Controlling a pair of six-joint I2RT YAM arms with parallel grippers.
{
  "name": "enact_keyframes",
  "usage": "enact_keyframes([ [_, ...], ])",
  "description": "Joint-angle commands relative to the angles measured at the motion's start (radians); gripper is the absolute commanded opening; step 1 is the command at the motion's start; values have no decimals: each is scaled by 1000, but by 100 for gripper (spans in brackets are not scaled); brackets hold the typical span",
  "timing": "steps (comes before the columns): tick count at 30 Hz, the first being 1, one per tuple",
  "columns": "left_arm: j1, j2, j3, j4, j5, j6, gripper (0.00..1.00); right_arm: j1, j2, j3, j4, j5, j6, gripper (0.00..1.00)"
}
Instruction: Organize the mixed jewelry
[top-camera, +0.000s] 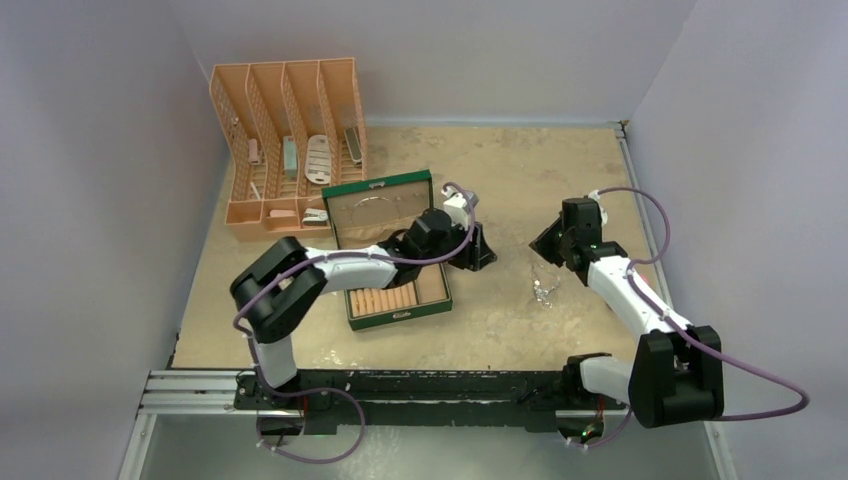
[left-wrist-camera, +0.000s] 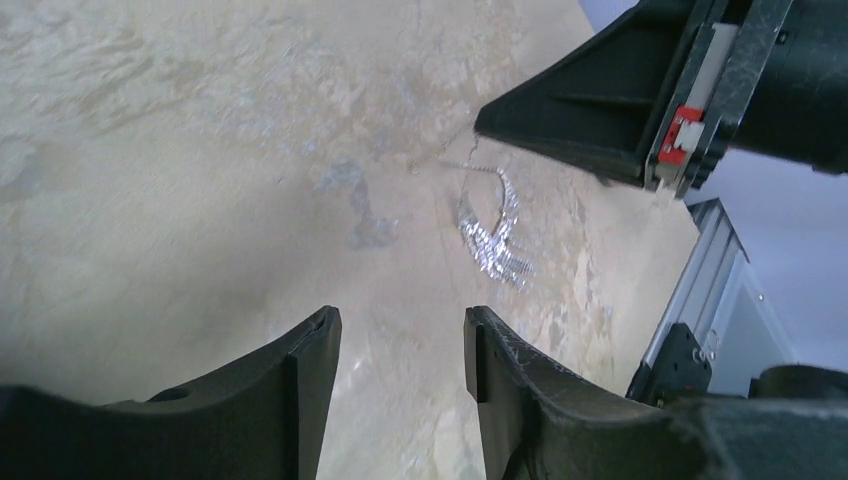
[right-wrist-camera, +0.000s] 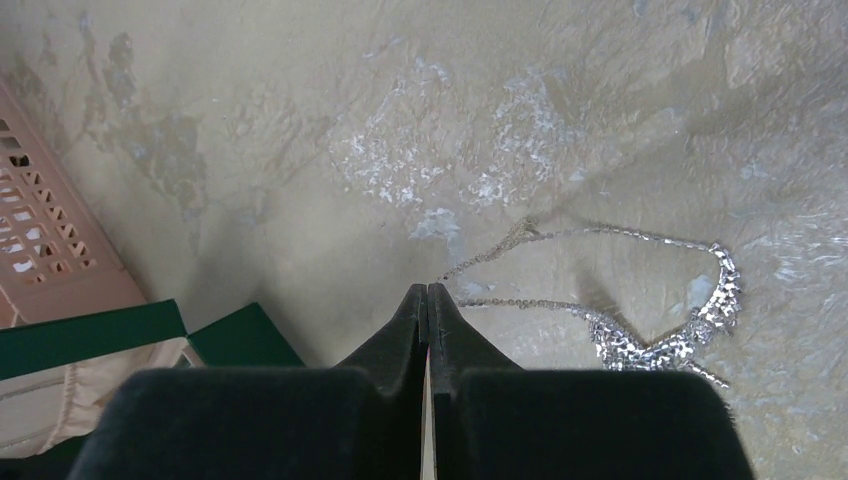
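A silvery glittering chain necklace (top-camera: 545, 290) lies on the tan table between the two arms. In the right wrist view the necklace (right-wrist-camera: 660, 340) has its thin chain running up to the tips of my right gripper (right-wrist-camera: 428, 290), which is shut. Whether the chain is pinched there I cannot tell. My left gripper (left-wrist-camera: 402, 335) stands open and empty just right of the green box (top-camera: 380, 205), facing the necklace (left-wrist-camera: 490, 235) with the right gripper (left-wrist-camera: 480, 122) above it. A thin wire-like hoop (top-camera: 370, 203) shows inside the box lid.
The green box's tan ridged tray (top-camera: 385, 298) lies open under the left arm. A peach slotted rack (top-camera: 290, 130) with several small items stands at the back left. Grey walls close in the table's left, back and right sides.
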Motion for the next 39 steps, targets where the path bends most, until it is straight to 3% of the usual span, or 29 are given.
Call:
enact_keyframes([
  [1,-52,77,113,169,-89,-16,49,1,-14,-13,45,-26,49,0],
  [10,-106,285,256,204,-196,-6,53,1,-44,-21,55,-26,117,0],
  [20,-130,399,297,322,-257,-6,53,2,-44,-36,74,-40,154,0],
  [26,-143,413,273,411,-233,15,53,0,-38,-26,83,-62,161,0],
  [39,-146,470,339,369,-273,-21,47,0,-17,-26,111,-100,165,0],
])
